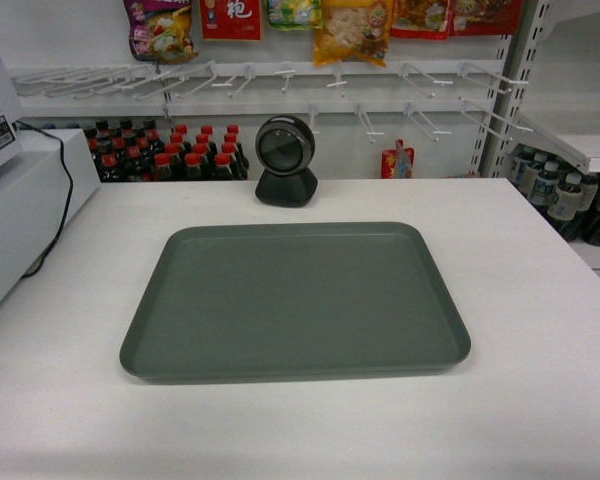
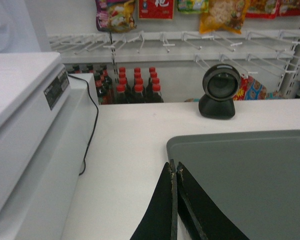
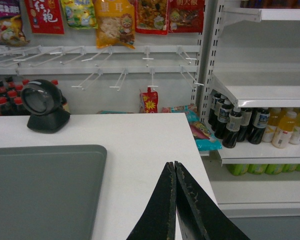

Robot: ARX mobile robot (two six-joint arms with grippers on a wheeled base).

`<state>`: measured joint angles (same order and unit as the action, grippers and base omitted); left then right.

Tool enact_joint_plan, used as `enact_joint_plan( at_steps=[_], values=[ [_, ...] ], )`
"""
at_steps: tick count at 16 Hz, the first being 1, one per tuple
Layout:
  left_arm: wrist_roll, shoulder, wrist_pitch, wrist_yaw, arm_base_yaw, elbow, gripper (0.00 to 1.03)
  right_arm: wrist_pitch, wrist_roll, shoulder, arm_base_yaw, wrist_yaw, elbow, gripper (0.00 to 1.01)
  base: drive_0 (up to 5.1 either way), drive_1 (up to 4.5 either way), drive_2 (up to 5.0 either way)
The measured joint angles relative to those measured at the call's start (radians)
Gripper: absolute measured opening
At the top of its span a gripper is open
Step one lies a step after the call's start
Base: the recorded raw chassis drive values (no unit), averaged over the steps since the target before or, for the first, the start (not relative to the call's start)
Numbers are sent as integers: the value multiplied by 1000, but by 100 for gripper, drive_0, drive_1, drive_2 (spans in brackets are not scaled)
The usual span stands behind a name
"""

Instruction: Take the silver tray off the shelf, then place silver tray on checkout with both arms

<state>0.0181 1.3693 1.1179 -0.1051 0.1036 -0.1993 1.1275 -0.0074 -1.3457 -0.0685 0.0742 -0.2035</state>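
Silver tray (image 1: 295,300) lies flat on checkout tabletop (image 1: 540,330)
Left gripper (image 2: 175,172) and right gripper (image 3: 174,170) closed tight, holding nothing, near tray's sides

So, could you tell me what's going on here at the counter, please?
The silver tray lies flat on the white checkout, in front of a black scanner. Neither arm holds it: the left gripper is shut by the tray's left edge, and the right gripper is shut over bare counter to its right. The placing looks done.
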Motion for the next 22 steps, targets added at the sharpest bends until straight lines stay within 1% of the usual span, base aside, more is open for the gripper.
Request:
enact_joint_plan(
  at_steps=[1,2,3,4,5,6,10,15,19,22],
  values=[
    [0,-64,-9,8,-10,20,1,-20,0,48,4,-8,23,2,0,0,0],
    [0,-117,-24,16,-19,34,1,-43,0,95,41,-67,48,2,0,0,0],
    [0,-175,-64,25,-29,68,1,-80,0,155,72,-67,78,2,0,0,0],
    [0,-214,-102,49,-47,93,1,-111,0,203,75,-67,99,2,0,0,0],
    [-2,-265,-132,101,-88,113,1,-142,0,249,74,-72,115,2,0,0,0],
    [-1,-365,-190,98,-109,132,1,-205,0,343,74,-71,140,2,0,0,0],
    [-1,-572,-359,103,-105,173,1,-373,0,554,69,-73,182,2,0,0,0],
    [-1,-811,-572,103,-105,188,1,-578,0,786,69,-73,191,2,0,0,0],
    [-1,-960,-711,103,-105,188,1,-722,0,939,69,-73,191,2,0,0,0],
    [-1,-1045,-794,103,-105,188,1,-806,0,1023,69,-73,191,2,0,0,0]
  ],
)
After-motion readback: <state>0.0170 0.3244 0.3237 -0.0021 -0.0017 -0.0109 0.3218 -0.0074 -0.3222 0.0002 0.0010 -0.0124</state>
